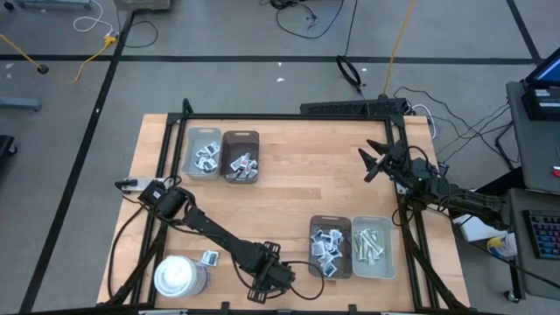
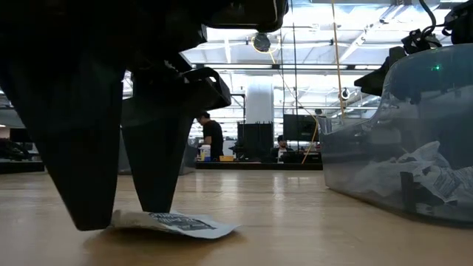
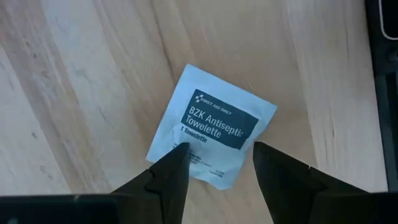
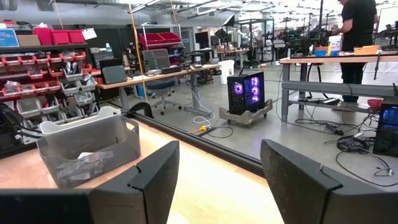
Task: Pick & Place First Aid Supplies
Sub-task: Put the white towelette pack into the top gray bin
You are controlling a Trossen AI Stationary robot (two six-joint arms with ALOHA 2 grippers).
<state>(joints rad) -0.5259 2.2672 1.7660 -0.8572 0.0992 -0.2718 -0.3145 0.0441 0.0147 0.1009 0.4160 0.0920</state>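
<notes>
Left wrist view: packet (image 3: 214, 127) "BZK Antiseptic Towelette"

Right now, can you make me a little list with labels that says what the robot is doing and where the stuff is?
left gripper: open, down at the table's near edge, fingers either side of one packet
packet: flat white towelette packet lying on the wood, not lifted
right gripper: open, raised over the table's right side, holding nothing
near trays: brown tray with packets, grey tray with pale strips
far trays: grey tray and brown tray, both with packets
white cylinder: near left corner
</notes>
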